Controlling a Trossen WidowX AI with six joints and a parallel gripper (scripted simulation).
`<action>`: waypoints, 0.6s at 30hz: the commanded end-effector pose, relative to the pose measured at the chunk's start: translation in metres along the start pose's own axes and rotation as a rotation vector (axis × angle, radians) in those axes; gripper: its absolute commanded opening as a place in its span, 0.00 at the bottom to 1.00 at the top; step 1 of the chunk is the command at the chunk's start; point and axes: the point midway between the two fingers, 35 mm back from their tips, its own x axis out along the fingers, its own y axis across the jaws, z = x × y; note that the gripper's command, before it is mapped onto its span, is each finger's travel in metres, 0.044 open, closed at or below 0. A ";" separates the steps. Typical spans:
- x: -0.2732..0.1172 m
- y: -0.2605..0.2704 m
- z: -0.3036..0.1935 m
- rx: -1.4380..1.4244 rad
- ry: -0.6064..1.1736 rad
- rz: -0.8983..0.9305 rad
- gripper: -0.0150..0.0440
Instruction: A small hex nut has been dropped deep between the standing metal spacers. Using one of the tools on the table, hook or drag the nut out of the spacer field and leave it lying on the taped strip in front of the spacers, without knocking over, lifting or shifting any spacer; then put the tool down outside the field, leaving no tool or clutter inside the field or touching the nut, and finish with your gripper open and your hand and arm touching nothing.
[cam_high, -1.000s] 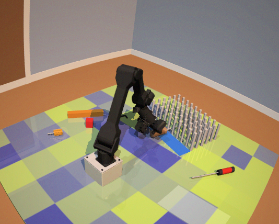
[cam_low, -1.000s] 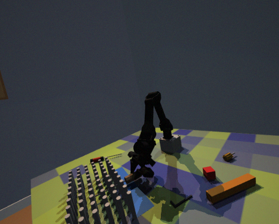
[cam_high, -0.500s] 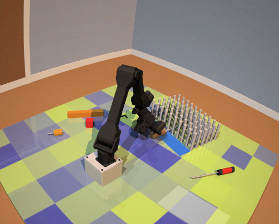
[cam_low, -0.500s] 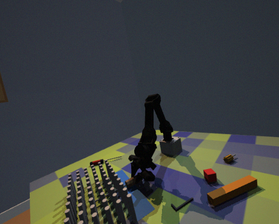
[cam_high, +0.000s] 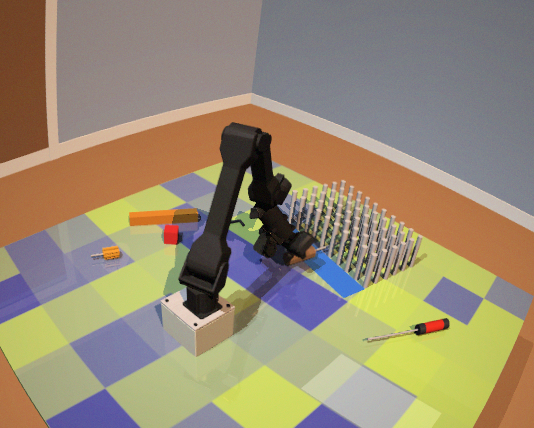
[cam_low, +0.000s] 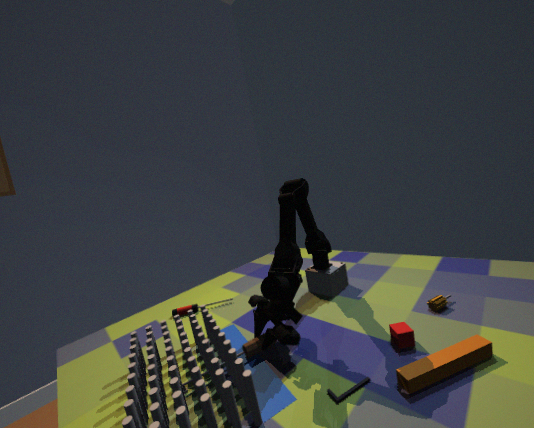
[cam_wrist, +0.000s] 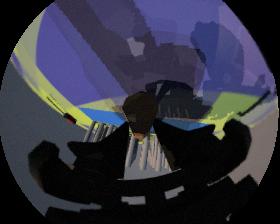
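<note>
My gripper (cam_high: 289, 253) (cam_low: 266, 340) (cam_wrist: 140, 122) is shut on the brown handle of a tool (cam_high: 307, 256) (cam_low: 252, 345) (cam_wrist: 140, 111), low over the blue taped strip (cam_high: 340, 277) (cam_low: 281, 400) (cam_wrist: 102, 116). The tool's thin metal shaft points from the handle toward the front row of metal spacers (cam_high: 370, 270) (cam_low: 251, 397) (cam_wrist: 143, 156); its far end is hidden among them. The spacers in view stand upright in rows. The hex nut cannot be made out in any view.
A red-handled screwdriver (cam_high: 432, 326) (cam_low: 186, 310) lies beyond the strip's near end. A black L-shaped key (cam_high: 239, 222) (cam_low: 350, 391), an orange bar (cam_high: 160, 217) (cam_low: 445, 362), a red cube (cam_high: 171, 234) (cam_low: 402, 336) and a small orange item (cam_high: 111, 253) (cam_low: 438, 303) lie on the arm's other side.
</note>
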 end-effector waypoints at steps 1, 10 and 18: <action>-0.002 0.001 0.001 0.006 0.005 0.005 0.25; -0.005 0.001 0.007 0.006 0.004 0.005 0.25; -0.008 0.001 0.012 0.006 0.003 0.005 0.25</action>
